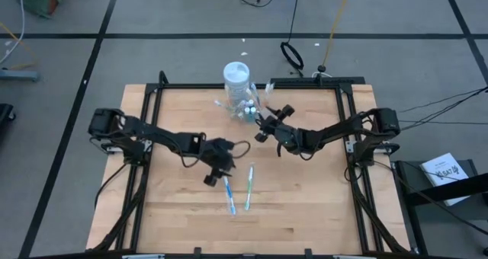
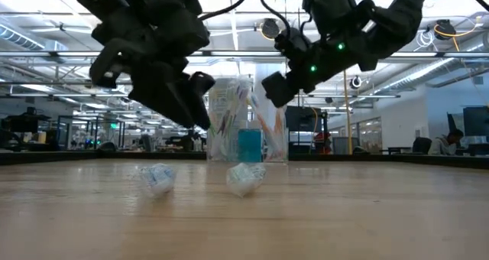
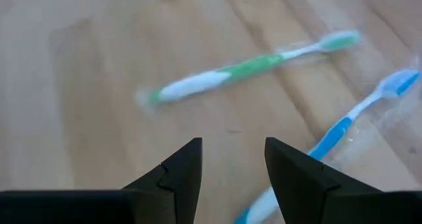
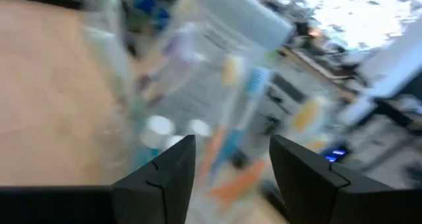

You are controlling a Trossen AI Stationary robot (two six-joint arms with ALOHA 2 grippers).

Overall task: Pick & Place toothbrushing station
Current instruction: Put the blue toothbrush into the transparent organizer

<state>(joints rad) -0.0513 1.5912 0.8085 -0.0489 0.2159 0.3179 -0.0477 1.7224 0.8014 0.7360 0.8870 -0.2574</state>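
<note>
A small clear cup (image 1: 248, 108) with toothbrushes and teal white-capped tubes stands at the table's far middle; it also shows in the low view (image 2: 256, 130) and, blurred, in the right wrist view (image 4: 217, 105). A blue toothbrush (image 1: 229, 196) and a green toothbrush (image 1: 248, 187) lie flat on the wood nearer the front, also in the left wrist view (image 3: 343, 128) (image 3: 244, 69). My left gripper (image 1: 211, 175) is open and empty just above them (image 3: 232, 165). My right gripper (image 1: 263, 129) is open and empty close to the cup (image 4: 231, 165).
A taller clear jar with a white lid (image 1: 237, 78) stands just behind the cup at the table's far edge. Black frame rails (image 1: 152, 137) run along the table's left, right and far sides. Bare wood lies toward the near edge.
</note>
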